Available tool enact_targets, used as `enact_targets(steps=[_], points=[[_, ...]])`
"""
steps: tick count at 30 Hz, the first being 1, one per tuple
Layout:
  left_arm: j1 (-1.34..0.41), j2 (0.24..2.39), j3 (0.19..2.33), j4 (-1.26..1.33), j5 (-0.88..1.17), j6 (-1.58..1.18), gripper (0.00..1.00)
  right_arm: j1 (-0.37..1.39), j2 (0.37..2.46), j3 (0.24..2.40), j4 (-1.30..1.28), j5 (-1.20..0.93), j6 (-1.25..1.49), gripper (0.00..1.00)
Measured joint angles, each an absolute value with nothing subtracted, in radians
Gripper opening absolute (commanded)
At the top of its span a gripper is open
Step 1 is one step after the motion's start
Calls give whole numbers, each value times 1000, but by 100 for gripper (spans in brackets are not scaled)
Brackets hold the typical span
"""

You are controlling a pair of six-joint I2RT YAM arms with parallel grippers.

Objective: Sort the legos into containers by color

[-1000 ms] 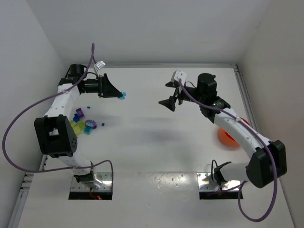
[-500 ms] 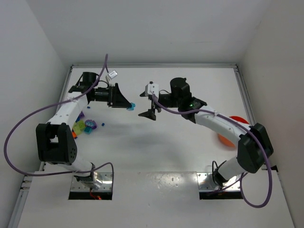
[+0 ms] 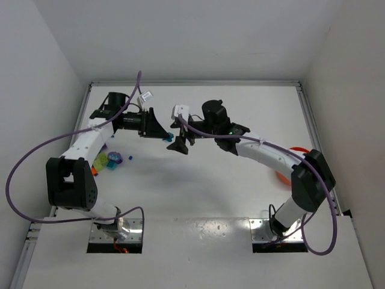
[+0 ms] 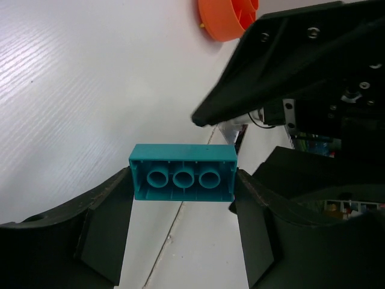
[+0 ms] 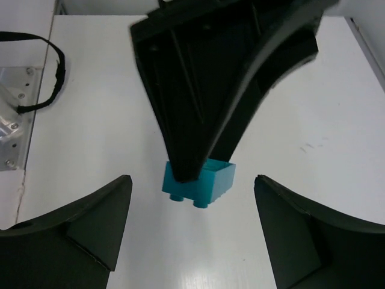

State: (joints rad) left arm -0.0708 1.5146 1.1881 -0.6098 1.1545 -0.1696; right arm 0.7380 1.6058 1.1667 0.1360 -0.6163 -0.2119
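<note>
Upper centre of top view: teal brick (image 4: 183, 171) is being clamped in left gripper (image 4: 182, 194). Right gripper (image 5: 192, 229), fingers apart, likely needs centring around brick before closing. Orange bowl (image 3: 287, 174) is sitting at right.

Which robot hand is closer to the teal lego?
Left. The left fingers pinch the teal lego between them. The right fingers are spread open right in front of it, close but not touching.
</note>
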Motion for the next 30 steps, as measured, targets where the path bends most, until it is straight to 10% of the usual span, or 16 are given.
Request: enact_targets(steps=[11, 23, 30], points=[[-73, 1505, 1188, -583, 1151, -188, 17, 749, 1629, 1167, 167, -461, -110, 74], [-73, 1471, 1134, -531, 1102, -221, 17, 782, 1641, 1168, 164, -439, -102, 26], [-72, 1464, 1127, -521, 1077, -255, 71, 788, 1641, 1166, 163, -418, -131, 3]])
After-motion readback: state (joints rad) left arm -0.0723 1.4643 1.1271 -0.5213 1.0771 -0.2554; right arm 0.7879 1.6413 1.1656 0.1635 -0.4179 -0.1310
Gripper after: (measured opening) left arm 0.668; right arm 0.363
